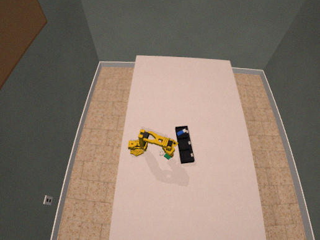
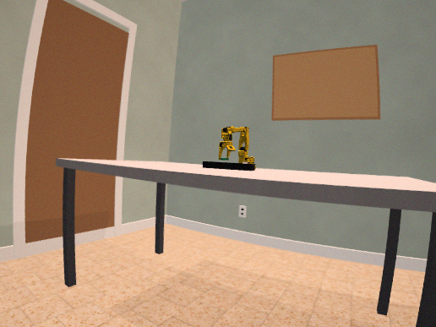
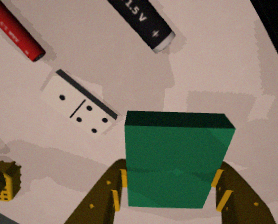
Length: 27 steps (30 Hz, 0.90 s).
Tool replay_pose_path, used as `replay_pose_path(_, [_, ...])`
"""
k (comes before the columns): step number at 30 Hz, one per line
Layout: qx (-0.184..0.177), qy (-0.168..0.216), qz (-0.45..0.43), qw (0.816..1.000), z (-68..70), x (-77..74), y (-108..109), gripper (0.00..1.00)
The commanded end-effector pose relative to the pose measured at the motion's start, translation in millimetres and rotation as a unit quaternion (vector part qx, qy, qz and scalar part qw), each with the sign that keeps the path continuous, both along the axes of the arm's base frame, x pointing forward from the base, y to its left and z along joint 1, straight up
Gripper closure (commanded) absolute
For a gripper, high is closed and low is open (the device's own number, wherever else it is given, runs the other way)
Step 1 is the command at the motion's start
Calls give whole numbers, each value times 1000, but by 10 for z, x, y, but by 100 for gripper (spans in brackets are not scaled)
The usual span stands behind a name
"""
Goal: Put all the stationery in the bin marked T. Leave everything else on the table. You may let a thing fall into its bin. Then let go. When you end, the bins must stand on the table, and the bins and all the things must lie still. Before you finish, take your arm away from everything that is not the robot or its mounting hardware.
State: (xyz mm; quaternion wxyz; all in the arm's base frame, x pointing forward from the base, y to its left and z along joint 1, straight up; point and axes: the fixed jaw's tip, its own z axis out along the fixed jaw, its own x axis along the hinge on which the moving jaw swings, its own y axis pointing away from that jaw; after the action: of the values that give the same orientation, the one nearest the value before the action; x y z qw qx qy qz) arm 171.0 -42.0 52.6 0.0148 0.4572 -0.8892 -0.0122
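Note:
My gripper (image 3: 170, 192) is shut on a green block (image 3: 175, 160) and holds it above the table. The block also shows in the top view (image 1: 167, 157) under the yellow arm (image 1: 156, 141), just left of the black row of bins (image 1: 185, 144). Below it on the table lie a white domino (image 3: 80, 106), a black 1.5 V battery (image 3: 142, 22) and a red cylinder (image 3: 20, 36). A blue thing (image 1: 180, 132) lies in the far bin. The bins' letter marks are too small to read.
The arm's base (image 1: 136, 146) stands left of the bins. From the exterior view the arm (image 2: 234, 144) and the bins (image 2: 228, 166) are small and far on the long table.

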Motion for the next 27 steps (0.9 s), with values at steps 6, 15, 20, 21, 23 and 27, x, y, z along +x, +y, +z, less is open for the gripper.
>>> replay_pose_path(6, [-7,-33,-11,999,121,105,72,100])
replay_pose_path(15, [-7,-37,-21,999,132,148,134,100])
replay_pose_path(20, [-7,-41,-33,999,145,195,208,100])
replay_pose_path(21, [-7,-42,-38,998,151,213,238,100])
replay_pose_path(23, [-6,-46,-49,998,162,249,305,100])
replay_pose_path(27, [-3,-53,-70,996,184,316,448,100])
